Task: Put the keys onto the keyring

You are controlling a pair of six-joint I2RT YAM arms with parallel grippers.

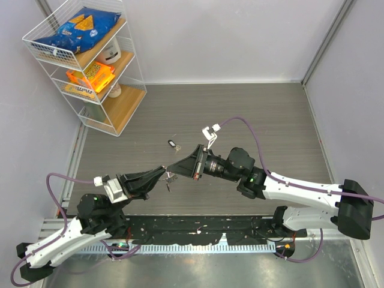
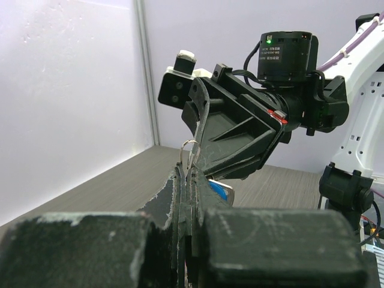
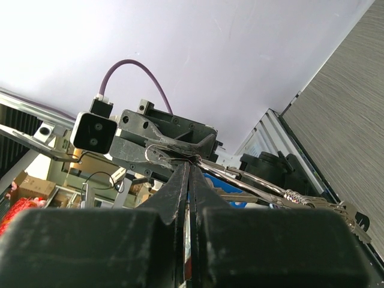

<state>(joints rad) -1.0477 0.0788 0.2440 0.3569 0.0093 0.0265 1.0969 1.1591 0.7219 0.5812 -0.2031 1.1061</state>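
Silver wire, thin and round: the keyring [image 2: 189, 146], lifted off the worktop [image 1: 282, 120] near the centre of the top view and pinched from two sides. Left hand [image 1: 161, 173] closed completely, reaching in from 8 o'clock, gripping the ring, with a small arc of the loop standing up just past the fingertips in its own camera. Right hand [image 1: 178, 169] closed completely as well, reaching in from 3 o'clock, clamped on the same ring from the opposite side, tips of the two hands nearly touching. Below the grip, a few keys [image 3: 351, 217] hanging free in the air, seemingly threaded on the wire already, though too small to confirm. Also a small blue piece [image 2: 219, 191] just under the right hand, too hidden to name. At 12 o'clock from the meeting point, lying flat on the worktop and well apart from both hands: one more key with a dark tag [image 1: 174, 144], touched by nothing. Far off at 10 o'clock, a wire rack [image 1: 123, 107], not concerned. Judged partly done: ring secured, some keys probably on it. Left to do, as far as can be told: fetch the tagged key and slide it on. Cannot tell whether any key sits half-way in the coil now.
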